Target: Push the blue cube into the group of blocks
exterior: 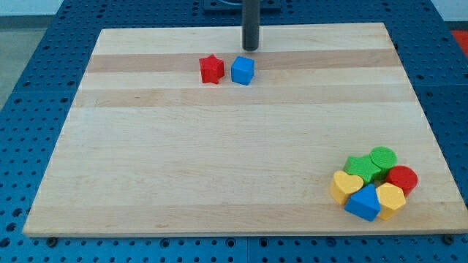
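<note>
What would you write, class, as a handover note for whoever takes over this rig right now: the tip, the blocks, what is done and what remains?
My tip stands near the view's top, just above the small blue cube; whether they touch cannot be told.
The blue cube sits beside a small red star-shaped block on the light wooden board.
The group of blocks (green, yellow, red, blue) is clustered at the view's bottom right.
Done: nothing visible yet; the cube is far from the group.
Left: push the cube diagonally down to the view's right into the group, probably leaving the red star behind.
</note>
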Tool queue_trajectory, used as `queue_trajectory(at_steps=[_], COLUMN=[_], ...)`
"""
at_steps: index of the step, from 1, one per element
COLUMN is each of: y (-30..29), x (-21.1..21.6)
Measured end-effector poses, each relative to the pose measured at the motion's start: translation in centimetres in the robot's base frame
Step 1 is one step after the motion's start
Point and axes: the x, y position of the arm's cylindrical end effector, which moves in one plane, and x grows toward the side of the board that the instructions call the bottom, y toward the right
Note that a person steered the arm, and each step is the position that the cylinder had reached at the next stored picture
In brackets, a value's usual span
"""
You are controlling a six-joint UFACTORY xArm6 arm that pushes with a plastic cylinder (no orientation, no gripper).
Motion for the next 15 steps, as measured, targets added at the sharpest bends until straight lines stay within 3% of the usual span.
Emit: queue_trajectory(at_steps=[4,9,12,13,15], y=[1.2,-6.8,-13.0,-13.5,-9.2], x=[8.3,16.0,16.6,18.1,20.0])
